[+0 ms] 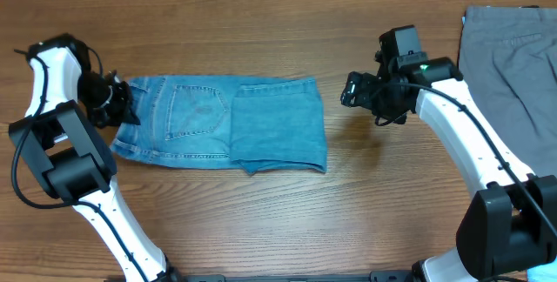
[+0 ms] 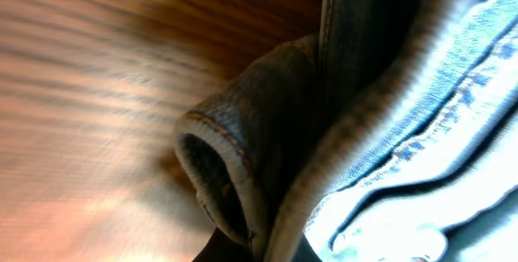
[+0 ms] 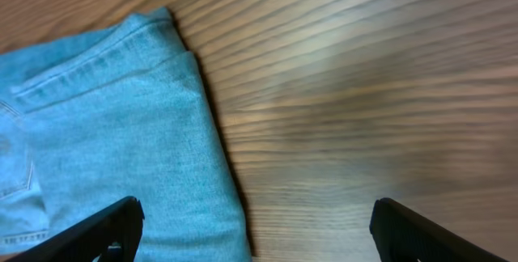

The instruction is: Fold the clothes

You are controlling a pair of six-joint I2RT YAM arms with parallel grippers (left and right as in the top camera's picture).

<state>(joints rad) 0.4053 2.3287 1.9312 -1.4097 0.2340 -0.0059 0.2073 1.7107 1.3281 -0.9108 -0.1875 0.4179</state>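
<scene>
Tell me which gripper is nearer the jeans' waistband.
Left. The left gripper sits right at the waistband; the right gripper hovers beyond the jeans' opposite, folded end, over bare table.

A pair of light blue jeans (image 1: 261,130) lies folded into a short rectangle on the wooden table (image 1: 287,221), left of centre, waistband end to the left, a curved-stitch back pocket (image 1: 196,112) facing up and the folded legs laid over its right half. The left gripper (image 1: 122,101) sits right at the waistband edge on the jeans' left side, while the right gripper (image 1: 351,90) hangs over bare wood just beside their right edge, apart from the cloth. A grey garment (image 1: 513,64) lies at the far right edge of the table.
</scene>
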